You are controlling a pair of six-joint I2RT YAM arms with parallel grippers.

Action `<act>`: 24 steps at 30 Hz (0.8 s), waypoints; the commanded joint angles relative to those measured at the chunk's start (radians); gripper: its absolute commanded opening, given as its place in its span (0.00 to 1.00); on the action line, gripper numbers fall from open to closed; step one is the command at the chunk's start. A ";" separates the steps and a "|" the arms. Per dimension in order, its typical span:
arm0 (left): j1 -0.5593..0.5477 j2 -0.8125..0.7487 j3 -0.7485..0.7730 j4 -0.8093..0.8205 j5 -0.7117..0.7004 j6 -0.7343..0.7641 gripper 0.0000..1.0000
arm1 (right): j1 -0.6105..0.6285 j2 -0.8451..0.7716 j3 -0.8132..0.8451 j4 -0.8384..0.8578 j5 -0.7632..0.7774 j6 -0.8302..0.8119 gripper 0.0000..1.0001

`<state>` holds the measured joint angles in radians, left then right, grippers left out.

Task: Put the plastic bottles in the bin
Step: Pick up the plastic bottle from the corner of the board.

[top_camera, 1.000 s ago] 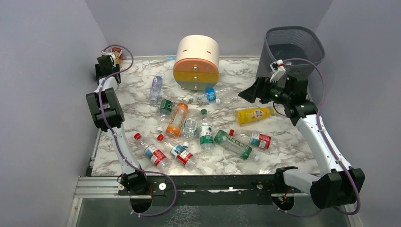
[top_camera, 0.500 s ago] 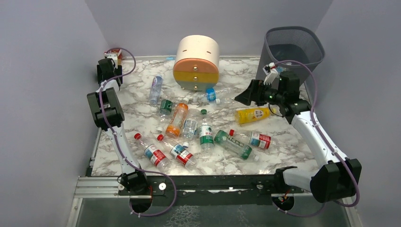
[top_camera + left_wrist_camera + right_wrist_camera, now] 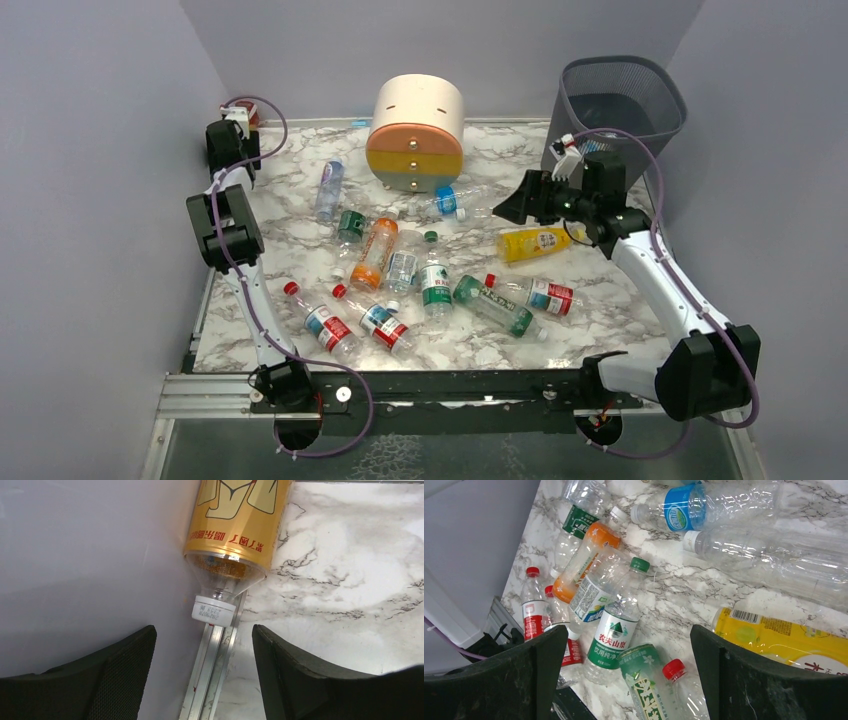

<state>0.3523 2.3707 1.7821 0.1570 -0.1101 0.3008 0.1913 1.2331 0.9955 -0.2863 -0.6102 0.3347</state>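
The right gripper (image 3: 503,208) is hovering wide open, empty, over plastic bottles (image 3: 436,285) scattered mid-table. The bin (image 3: 575,118) is standing far right. The left gripper (image 3: 203,632) is gaping empty before a gold-labelled bottle (image 3: 235,525) far left.

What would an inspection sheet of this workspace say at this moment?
Surface: marble-patterned tabletop, no spills seen.
Job's things: plastic bottles lie scattered mid-table, including a yellow bottle, an orange bottle and a green bottle; a gold-labelled bottle rests against the left wall; bin upright at the far right corner, contents not visible.
Clutter: round drawer unit at the far edge.
Grippers: left gripper open, facing the gold-labelled bottle's cap, gripping nothing; right gripper open over the bottles, holding nothing.
Cables: purple cables run along both arms.
Surroundings: plain walls; metal rail at the near edge.
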 commanded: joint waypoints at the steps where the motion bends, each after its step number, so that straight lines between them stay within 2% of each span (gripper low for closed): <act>1: 0.007 0.036 0.042 0.070 0.052 -0.031 0.75 | 0.011 0.013 -0.006 0.003 0.037 -0.025 0.95; 7: 0.003 0.073 0.082 0.071 0.061 -0.036 0.69 | 0.015 0.032 -0.006 0.008 0.047 -0.023 0.95; 11: 0.004 0.085 0.100 0.073 0.073 -0.043 0.59 | 0.021 0.041 -0.005 0.013 0.054 -0.021 0.94; 15: 0.004 0.097 0.111 0.078 0.093 -0.061 0.55 | 0.028 0.052 -0.004 0.017 0.060 -0.022 0.94; 20: 0.004 0.109 0.123 0.071 0.113 -0.062 0.45 | 0.034 0.061 -0.005 0.019 0.066 -0.021 0.94; 24: 0.002 0.115 0.120 0.062 0.111 -0.054 0.44 | 0.035 0.068 -0.002 0.021 0.066 -0.023 0.94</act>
<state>0.3523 2.4653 1.8767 0.2031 -0.0372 0.2523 0.2192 1.2892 0.9955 -0.2848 -0.5652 0.3214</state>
